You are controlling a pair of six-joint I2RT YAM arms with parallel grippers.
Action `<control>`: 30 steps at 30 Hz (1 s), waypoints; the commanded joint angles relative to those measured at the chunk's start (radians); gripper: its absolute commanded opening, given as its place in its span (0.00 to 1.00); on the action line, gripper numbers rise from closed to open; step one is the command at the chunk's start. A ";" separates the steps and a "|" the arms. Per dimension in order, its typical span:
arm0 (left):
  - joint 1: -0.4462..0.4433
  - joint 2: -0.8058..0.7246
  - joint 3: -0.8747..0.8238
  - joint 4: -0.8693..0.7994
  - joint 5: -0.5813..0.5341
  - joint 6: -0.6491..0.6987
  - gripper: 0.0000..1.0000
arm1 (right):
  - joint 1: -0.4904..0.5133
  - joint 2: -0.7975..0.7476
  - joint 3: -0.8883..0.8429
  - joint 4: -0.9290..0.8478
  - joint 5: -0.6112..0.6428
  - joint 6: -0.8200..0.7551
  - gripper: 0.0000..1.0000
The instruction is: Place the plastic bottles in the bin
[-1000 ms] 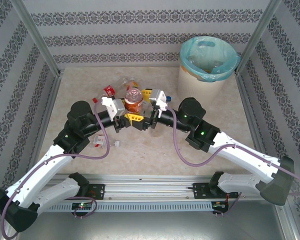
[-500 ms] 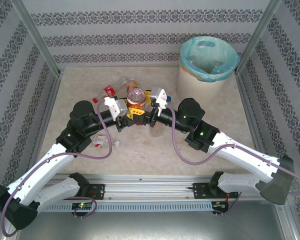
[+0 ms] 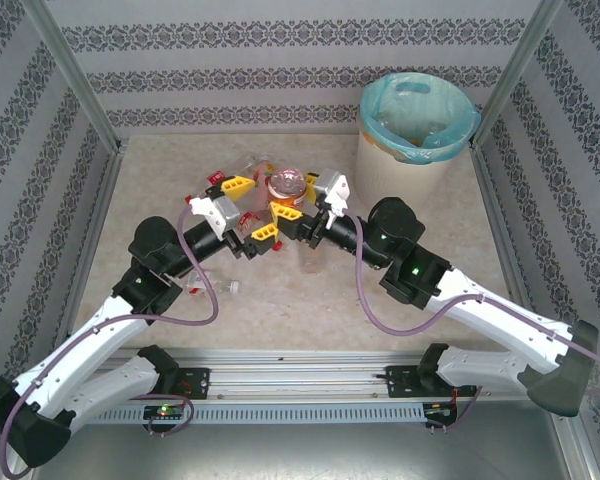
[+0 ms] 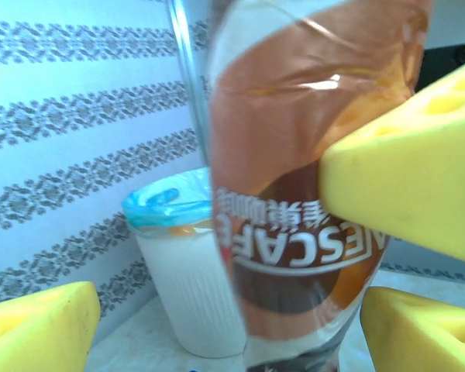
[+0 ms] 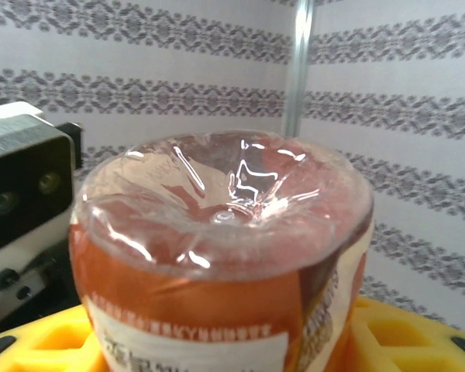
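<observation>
A clear plastic bottle (image 3: 288, 184) with an orange-brown label hangs base-up above the table's middle. My right gripper (image 3: 292, 200) is shut on it, and its yellow fingers (image 5: 407, 333) press the label on both sides in the right wrist view, where the bottle (image 5: 217, 256) stands close to the camera. My left gripper (image 3: 252, 208) is open just left of it, and its yellow fingers (image 4: 39, 325) stand wide apart on either side of the bottle (image 4: 294, 194) without touching. The cream-white bin (image 3: 405, 160) with a turquoise liner stands at the back right.
More plastic bottles lie behind the grippers, one with a red cap (image 3: 218, 178) and one clear (image 3: 255, 160). Another bottle (image 3: 310, 262) and small pieces (image 3: 194, 287) rest on the table nearer the arms. Patterned walls and metal posts ring the table.
The left gripper opened and let go of the bottle. The right gripper closed on the bottle and carries it slightly farther back.
</observation>
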 commanded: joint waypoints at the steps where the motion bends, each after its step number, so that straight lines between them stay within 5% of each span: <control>1: -0.010 -0.029 -0.006 0.092 -0.086 -0.030 0.88 | -0.016 -0.027 0.076 -0.079 0.143 -0.117 0.50; 11: -0.010 0.017 0.027 0.039 -0.234 -0.180 0.89 | -0.375 0.123 0.384 -0.339 0.163 -0.162 0.51; 18: -0.010 0.141 0.181 -0.218 -0.327 -0.269 0.85 | -0.671 0.363 0.591 -0.364 0.110 -0.066 0.51; 24: -0.010 0.123 0.142 -0.244 -0.373 -0.328 0.85 | -0.809 0.543 0.691 -0.368 0.125 0.029 0.52; 30: -0.010 0.095 0.125 -0.317 -0.427 -0.347 0.85 | -0.837 0.661 0.722 -0.406 0.131 0.031 0.55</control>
